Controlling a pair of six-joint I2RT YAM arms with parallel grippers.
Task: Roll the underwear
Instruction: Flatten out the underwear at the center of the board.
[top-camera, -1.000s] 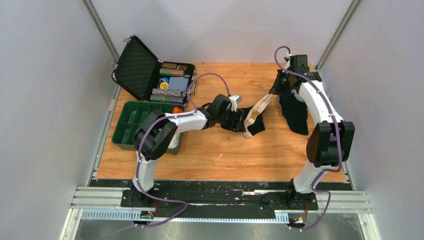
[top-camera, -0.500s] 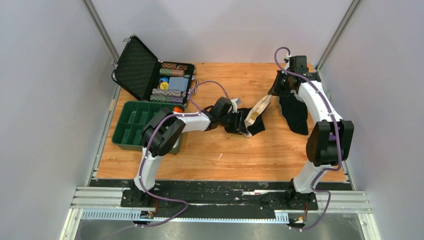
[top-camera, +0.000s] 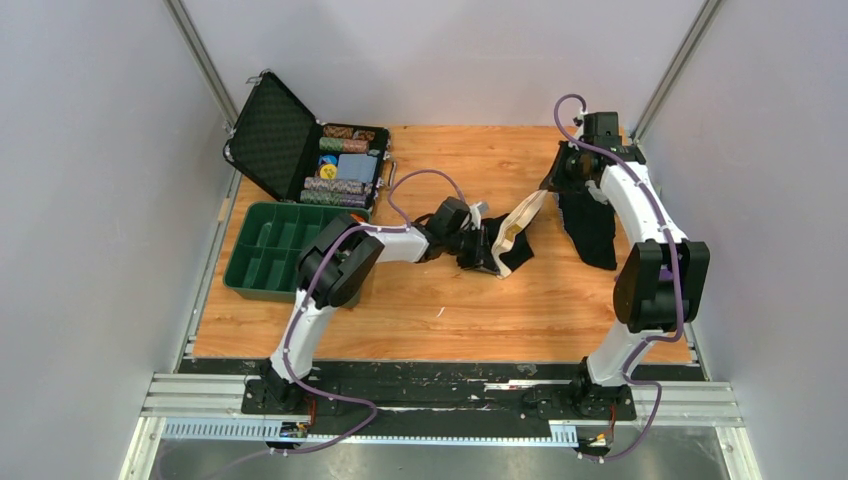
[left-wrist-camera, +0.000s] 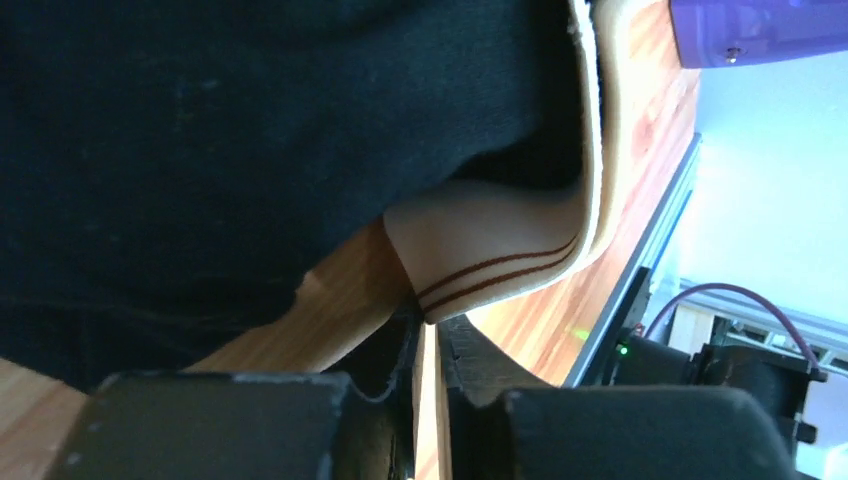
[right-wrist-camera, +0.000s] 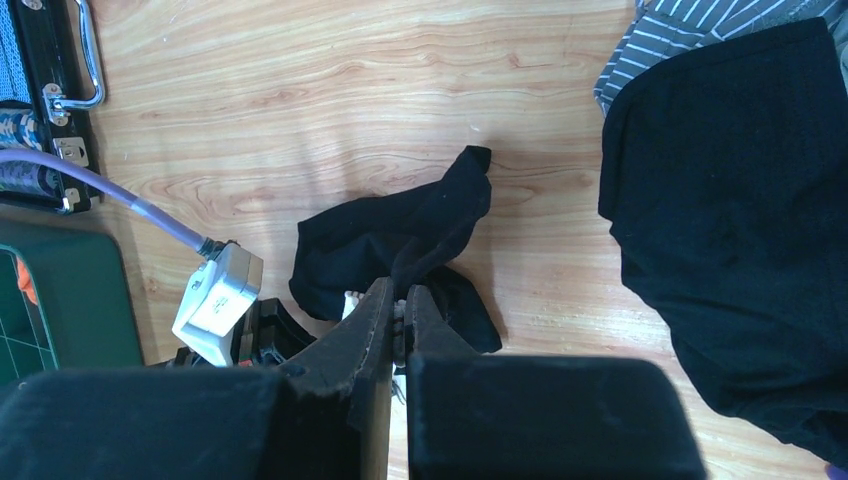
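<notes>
The underwear (top-camera: 514, 254) is black cloth with a cream waistband (top-camera: 523, 213) that has two thin dark stripes. It hangs stretched between both grippers over mid-table. My right gripper (top-camera: 553, 186) is raised at the far right, shut on the waistband's upper end; its wrist view looks down on the black cloth (right-wrist-camera: 390, 240) hanging below the closed fingertips (right-wrist-camera: 400, 300). My left gripper (top-camera: 491, 250) is low at the garment's near end. In the left wrist view its fingers (left-wrist-camera: 430, 330) stand almost together, pinching the waistband's corner (left-wrist-camera: 480, 245), and black cloth (left-wrist-camera: 250, 130) fills the view above.
A second dark garment (top-camera: 590, 232) lies on the wood at the right with striped cloth (right-wrist-camera: 690, 30) beside it. An open black case of poker chips (top-camera: 340, 165) stands at the far left. A green divided tray (top-camera: 262, 250) sits in front of it.
My left gripper's jaws have gone from wide open to nearly together on the waistband's corner, and the left arm has reached a little to the right. The right arm has held still.
</notes>
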